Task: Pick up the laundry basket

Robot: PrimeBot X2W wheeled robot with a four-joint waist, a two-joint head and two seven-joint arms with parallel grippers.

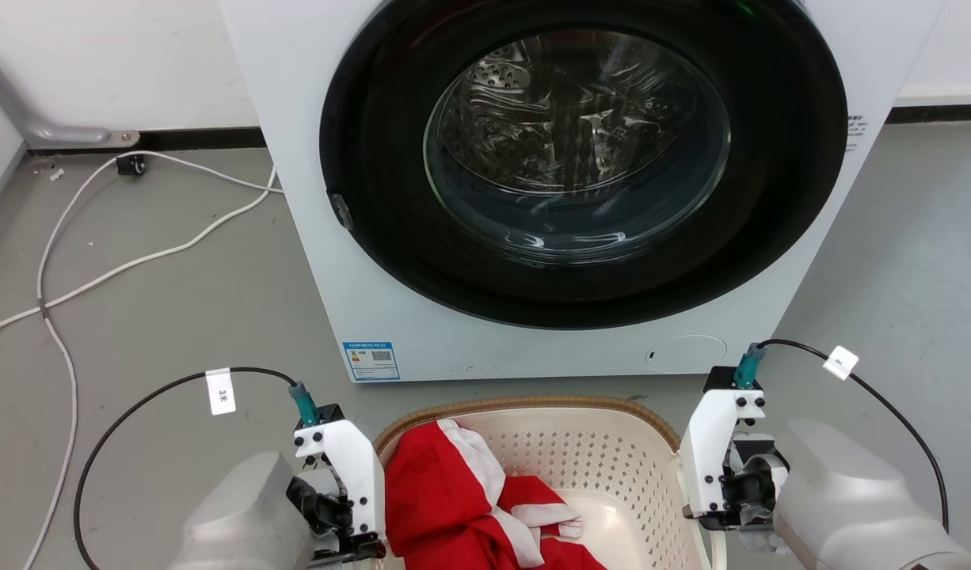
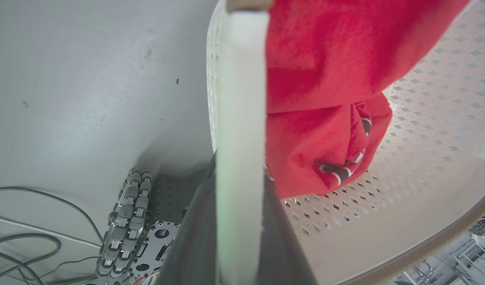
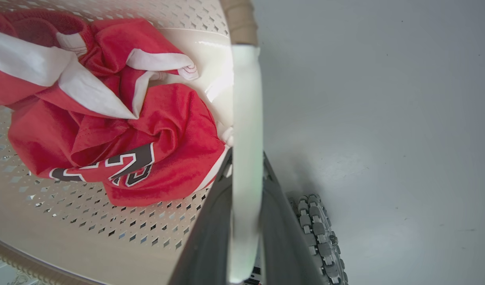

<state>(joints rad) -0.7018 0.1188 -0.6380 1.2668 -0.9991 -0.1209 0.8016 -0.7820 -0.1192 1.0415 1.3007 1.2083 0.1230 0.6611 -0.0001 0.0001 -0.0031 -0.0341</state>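
The laundry basket is cream-white with perforated walls and a brown woven rim, low in the head view just before the washing machine. A red and white garment lies inside it. My left gripper is at the basket's left side and my right gripper at its right side. In the left wrist view my left gripper is shut on the white side handle, which runs up between its dark fingers. My right gripper is likewise shut on the other white handle.
The white washing machine stands directly behind the basket, its round dark door closed. White cables trail over the grey floor to the left. My base's roller wheels sit close below both handles.
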